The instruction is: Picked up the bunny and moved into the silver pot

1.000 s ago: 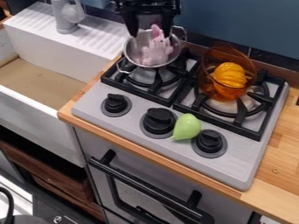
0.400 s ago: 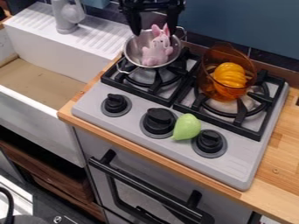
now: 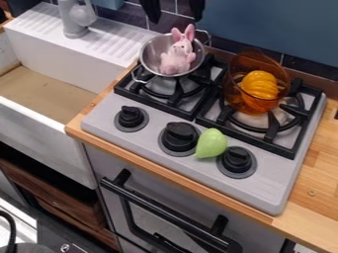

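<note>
**Let go of the bunny [image 3: 176,59], lifted up from the silver pot [image 3: 152,52]**

Drew the gripper [image 3: 176,21] upward over the last second, from close about the bunny's head to just over the ears, then on to the top edge of the camera view; left the bunny behind in much the same spot, with head and ears now fully in sight; reads as a finished drop, with the task as good as done and only the clearing away left.

Hangs high above the pot, pointing down; holds nothing, with both fingers [image 3: 151,10] spread well apart and wall tiles [image 3: 170,20] showing through the gap; looks safely clear of the ears.

Find the bunny inside the silver pot, seated roughly upright, with lower body down in the bowl and ears poking above the far rim; find the pot on the stove grate [image 3: 151,103], on the side nearer the sink [image 3: 49,141]; note also the amber pot [image 3: 269,62] with a yellow-orange toy [image 3: 259,84] inside, and a green toy [image 3: 211,143] lying between two knobs.

Calls for nothing more, by the look of things, than moving off without dipping low again; might otherwise catch an ear and tip the bunny, likely soft and light.
</note>
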### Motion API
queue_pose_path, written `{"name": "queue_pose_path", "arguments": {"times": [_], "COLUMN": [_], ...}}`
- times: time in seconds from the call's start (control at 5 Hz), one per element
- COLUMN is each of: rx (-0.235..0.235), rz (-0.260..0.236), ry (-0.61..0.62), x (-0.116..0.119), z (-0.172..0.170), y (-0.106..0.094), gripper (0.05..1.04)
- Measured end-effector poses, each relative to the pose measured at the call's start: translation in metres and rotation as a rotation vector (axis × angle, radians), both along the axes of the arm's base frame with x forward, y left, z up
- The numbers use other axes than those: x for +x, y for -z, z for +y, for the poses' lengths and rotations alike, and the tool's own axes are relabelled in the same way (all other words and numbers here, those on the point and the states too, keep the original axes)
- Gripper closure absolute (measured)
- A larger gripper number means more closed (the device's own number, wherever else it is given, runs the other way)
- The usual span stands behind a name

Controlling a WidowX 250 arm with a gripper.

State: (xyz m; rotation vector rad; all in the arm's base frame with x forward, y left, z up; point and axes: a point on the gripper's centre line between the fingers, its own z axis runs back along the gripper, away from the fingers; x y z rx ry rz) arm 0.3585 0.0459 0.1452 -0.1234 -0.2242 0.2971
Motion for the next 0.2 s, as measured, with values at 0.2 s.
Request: {"name": "queue_pose_path", "arguments": {"times": [0.2], "rx": [-0.025], "rz": [-0.020], "ry": [0.050], "x": [0.0077], "z": [-0.0058], "y": [-0.0403], "gripper": [0.089]}}
